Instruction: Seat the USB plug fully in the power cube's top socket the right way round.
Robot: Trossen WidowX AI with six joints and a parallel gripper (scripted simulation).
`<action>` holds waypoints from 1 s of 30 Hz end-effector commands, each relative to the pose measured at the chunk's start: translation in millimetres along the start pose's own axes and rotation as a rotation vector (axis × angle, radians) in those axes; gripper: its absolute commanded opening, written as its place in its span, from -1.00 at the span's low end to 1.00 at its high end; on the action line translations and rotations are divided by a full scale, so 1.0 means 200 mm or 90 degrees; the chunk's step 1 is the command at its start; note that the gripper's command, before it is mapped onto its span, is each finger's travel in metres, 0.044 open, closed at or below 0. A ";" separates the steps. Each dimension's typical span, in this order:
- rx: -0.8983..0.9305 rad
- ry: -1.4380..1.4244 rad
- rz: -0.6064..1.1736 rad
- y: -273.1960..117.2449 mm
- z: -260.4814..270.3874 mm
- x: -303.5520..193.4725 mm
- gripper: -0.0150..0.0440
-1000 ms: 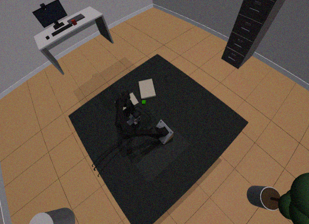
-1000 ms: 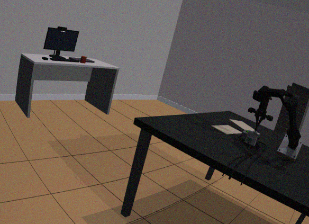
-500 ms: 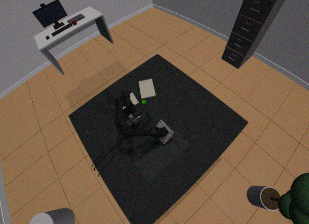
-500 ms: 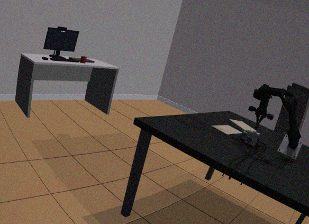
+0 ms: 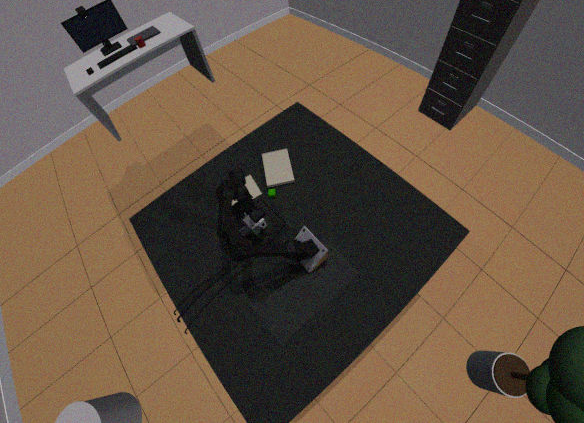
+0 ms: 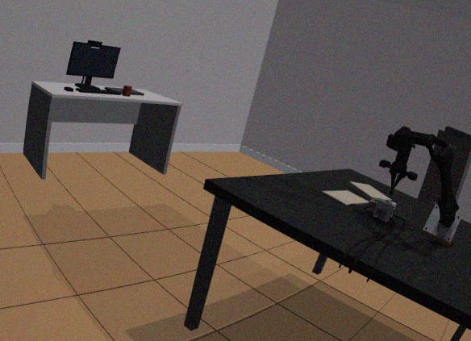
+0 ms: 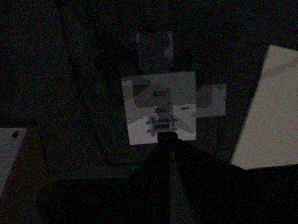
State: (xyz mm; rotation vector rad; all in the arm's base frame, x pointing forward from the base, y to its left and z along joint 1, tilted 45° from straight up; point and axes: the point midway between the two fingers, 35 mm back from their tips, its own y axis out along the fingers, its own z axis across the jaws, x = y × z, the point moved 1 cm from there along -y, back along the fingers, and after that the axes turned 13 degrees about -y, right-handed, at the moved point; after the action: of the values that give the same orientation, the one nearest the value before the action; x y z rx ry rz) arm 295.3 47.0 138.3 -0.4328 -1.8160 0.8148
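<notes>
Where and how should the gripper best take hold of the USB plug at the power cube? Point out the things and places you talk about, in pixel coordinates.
I would grip the small dark plug body [image 7: 168,135] by two opposite sides, coming straight down from above. In the wrist view it stands out at the top face of the pale power cube [image 6: 383,210] [image 7: 182,85], so its sides seem the reachable part.
</notes>
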 end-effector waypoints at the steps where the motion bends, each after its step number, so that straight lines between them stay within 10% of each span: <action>1: 0.001 0.028 0.000 0.00 0.00 0.00 -0.49; 30: 0.001 0.515 0.000 0.00 0.00 0.00 -0.49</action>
State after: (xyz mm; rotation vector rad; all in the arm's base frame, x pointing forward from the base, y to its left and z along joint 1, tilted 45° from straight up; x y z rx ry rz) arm 294.9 47.5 137.9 -0.6352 -1.1150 0.5447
